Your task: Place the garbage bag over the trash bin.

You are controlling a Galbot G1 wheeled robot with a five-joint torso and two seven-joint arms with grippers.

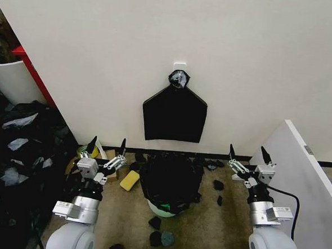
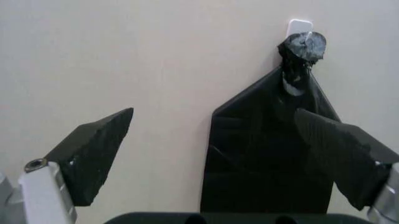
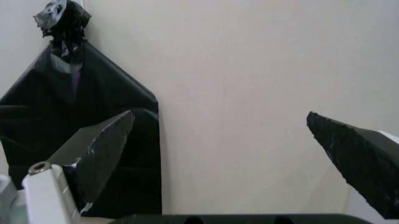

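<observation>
**Bag draped on the bin, both grippers raised and apart**

Garbage bag (image 1: 170, 178), glossy black and wrinkled, sits over the top of the trash bin (image 1: 162, 208). It covers the mouth and the upper wall of the bin, and only the pale lower part of the bucket is visible under the black plastic. The bin stands on the brownish floor (image 1: 216, 232), close to the wall (image 1: 159, 45), in the middle between the two arms.

The left gripper (image 1: 106, 146) is held up on the left side of the bin, near it but not touching the bag. Its two black fingers stand wide apart and nothing is between them. The right gripper (image 1: 247, 154) is at about the same height on the right side of the bin, a little farther from it. Its fingers are also spread apart and they hold nothing.

On the wall above the bin hangs a flat black bundle (image 1: 174, 115) in the form of a house, with a taped knot (image 1: 179, 78) at its top, fixed on a small white hook (image 1: 180, 64). The left wrist view shows this bundle (image 2: 268, 158) behind the separated fingertips (image 2: 100, 149), and the right wrist view shows it (image 3: 81, 140) beside one finger.

Small black scraps (image 1: 160, 230) lie on the floor around the bin. A yellow sponge-like block (image 1: 129, 180) lies just to the left of the bin. A white panel (image 1: 309, 178) stands at the right.
</observation>
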